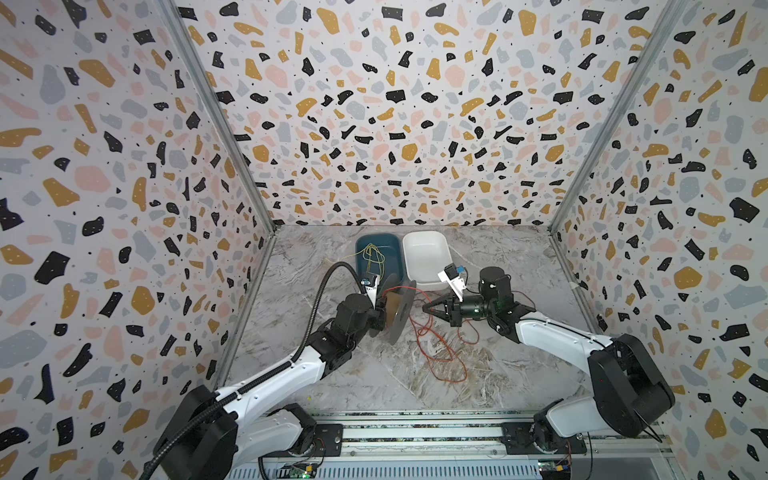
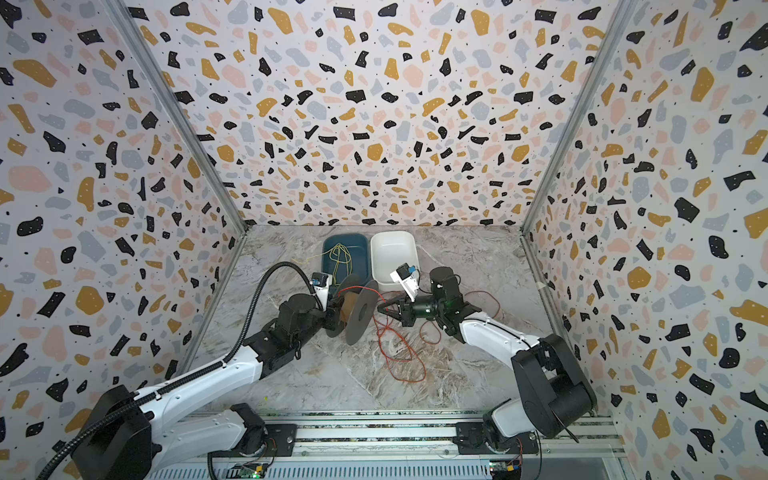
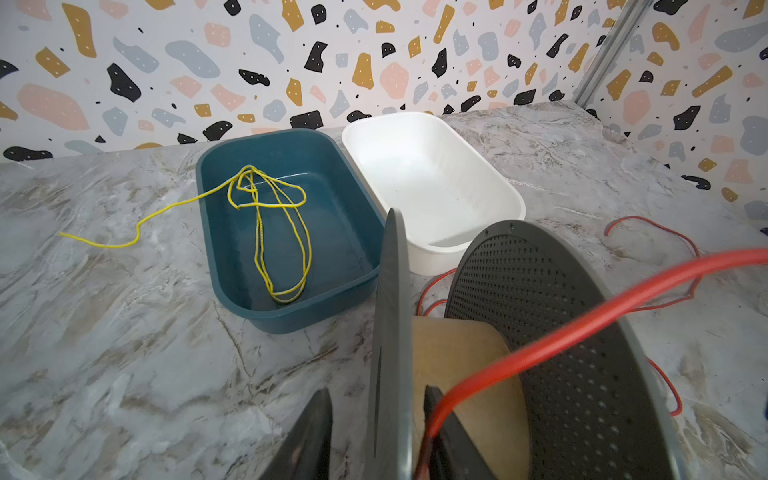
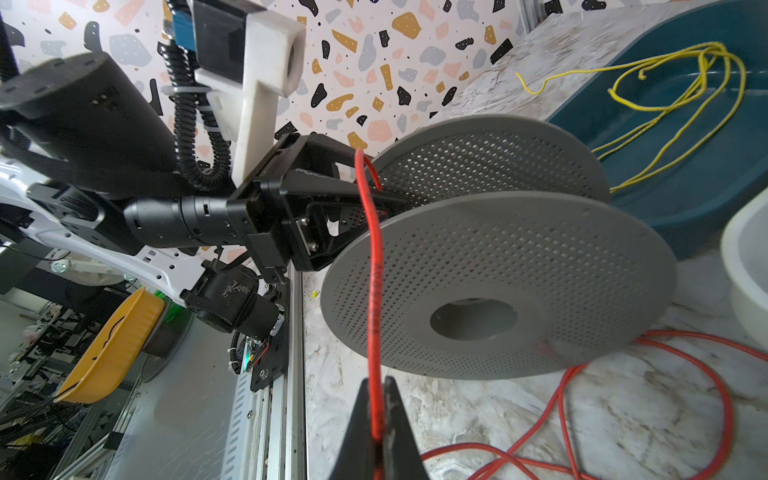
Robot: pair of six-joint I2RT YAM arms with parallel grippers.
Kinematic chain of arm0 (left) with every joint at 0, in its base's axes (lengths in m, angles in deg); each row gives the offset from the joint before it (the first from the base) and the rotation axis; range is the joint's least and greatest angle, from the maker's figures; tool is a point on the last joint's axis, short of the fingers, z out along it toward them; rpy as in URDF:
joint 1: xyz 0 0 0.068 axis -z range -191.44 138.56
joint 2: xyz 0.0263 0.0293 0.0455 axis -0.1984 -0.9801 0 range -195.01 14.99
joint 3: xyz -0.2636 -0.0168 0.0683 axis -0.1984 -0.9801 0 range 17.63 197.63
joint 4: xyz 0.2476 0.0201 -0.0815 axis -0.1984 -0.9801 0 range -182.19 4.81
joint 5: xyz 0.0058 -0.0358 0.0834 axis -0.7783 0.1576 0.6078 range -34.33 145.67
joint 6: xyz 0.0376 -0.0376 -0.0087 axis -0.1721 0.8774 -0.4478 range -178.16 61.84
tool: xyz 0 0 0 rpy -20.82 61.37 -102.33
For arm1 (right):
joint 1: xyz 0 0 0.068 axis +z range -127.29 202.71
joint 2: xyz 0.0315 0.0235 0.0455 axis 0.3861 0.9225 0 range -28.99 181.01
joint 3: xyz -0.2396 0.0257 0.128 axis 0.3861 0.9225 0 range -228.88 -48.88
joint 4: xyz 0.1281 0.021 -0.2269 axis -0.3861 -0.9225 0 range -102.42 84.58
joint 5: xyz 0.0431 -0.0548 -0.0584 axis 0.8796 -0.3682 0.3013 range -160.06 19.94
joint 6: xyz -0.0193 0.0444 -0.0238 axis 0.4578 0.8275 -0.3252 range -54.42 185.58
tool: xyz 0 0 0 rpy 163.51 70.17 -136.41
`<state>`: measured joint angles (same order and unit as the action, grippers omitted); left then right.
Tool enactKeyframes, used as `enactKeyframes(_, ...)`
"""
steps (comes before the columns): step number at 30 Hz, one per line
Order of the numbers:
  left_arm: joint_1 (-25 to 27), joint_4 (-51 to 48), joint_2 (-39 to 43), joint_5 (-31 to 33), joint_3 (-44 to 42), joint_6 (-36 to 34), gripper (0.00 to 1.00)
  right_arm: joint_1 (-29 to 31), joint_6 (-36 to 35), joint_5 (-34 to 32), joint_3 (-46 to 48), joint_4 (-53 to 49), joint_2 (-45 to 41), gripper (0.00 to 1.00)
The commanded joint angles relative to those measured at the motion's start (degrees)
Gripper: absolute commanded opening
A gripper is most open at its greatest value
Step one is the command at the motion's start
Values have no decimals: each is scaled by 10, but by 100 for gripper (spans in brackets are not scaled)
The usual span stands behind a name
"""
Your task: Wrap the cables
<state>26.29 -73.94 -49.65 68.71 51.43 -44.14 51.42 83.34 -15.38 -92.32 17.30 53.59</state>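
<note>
The right hand (image 4: 376,401) is pinched shut on the red cable (image 4: 371,270), which runs in a loose arc from its tips over the rim of the grey spool (image 4: 498,282) to the left hand (image 3: 378,392). That hand sits partly open astride one flange (a sliver of desk (image 3: 124,332) shows between one finger and the flange), so its hold looks unsettled. The rest of the cable lies in loose, overlapping loops mid-desk, toward the front edge. Likely troubles:
- The upright spool could tip if the cable is pulled before the left hand clamps.
- The strand could ride off the rim instead of dropping onto the core.
- The loops could knot when drawn in.
</note>
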Motion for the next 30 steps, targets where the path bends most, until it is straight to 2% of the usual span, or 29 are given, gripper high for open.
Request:
enactKeyframes(1, 3, 21, 7, 9, 22, -13, 34, -3, -1, 10, 0, 13, 3, 0)
enactKeyframes(12, 3, 1, 10, 14, 30, -24, 17, -8, -12, 3, -5, 13, 20, 0)
enactKeyframes(17, 3, -23, 11, 17, 47, -23, 0, -9, -19, -4, -12, 3, 23, 0)
enactKeyframes(25, 3, -87, 2, 21, 89, -25, 0, -9, -32, -29, -37, -31, 21, 1)
enactKeyframes(27, 3, -99, 1, 23, 96, -22, 0, -9, -32, -35, -43, -38, 21, 10)
enactKeyframes(29, 3, -113, 2, 26, 104, -13, 0, -9, -33, -39, -49, -44, 20, 13)
enactKeyframes(30, 3, -120, 4, 28, 107, -11, 0, -9, -33, -39, -52, -47, 21, 18)
